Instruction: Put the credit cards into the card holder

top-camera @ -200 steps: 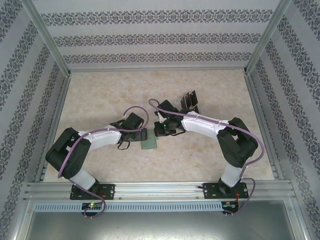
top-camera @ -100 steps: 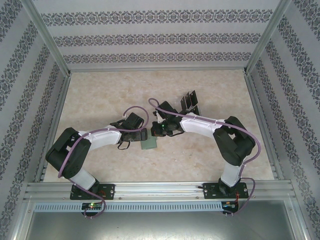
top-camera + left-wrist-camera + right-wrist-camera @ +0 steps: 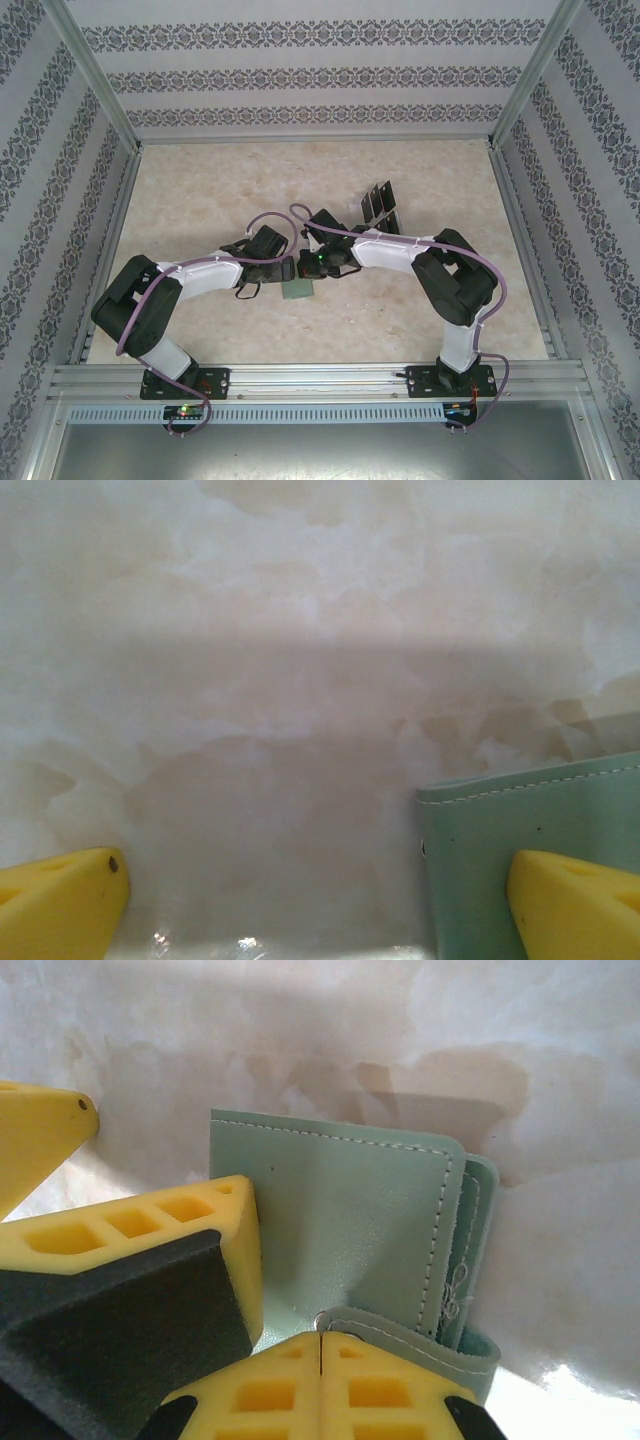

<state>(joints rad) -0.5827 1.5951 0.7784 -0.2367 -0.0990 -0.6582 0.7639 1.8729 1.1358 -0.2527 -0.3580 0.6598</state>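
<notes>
The sage-green card holder [image 3: 297, 290] lies flat mid-table between both arms. In the right wrist view the card holder [image 3: 350, 1220] has its strap [image 3: 430, 1345] curling up to my right gripper [image 3: 320, 1336], whose yellow fingers are pressed together with the strap's snap end caught at their tips. My left gripper [image 3: 315, 872] stands wide open, one finger [image 3: 575, 905] over the holder's left part [image 3: 520, 830], the other over bare table. That left finger [image 3: 160, 1230] also appears beside the holder. Black credit cards [image 3: 380, 204] stand upright behind the right arm.
The marble-look tabletop [image 3: 200, 190] is ringed by an aluminium frame [image 3: 320, 378] and patterned walls. The two grippers, left [image 3: 287, 268] and right [image 3: 305, 268], sit almost tip to tip just behind the holder.
My right arm has folded in and its gripper has slid a little left toward the left gripper. The left arm and the card holder stay where they were.
</notes>
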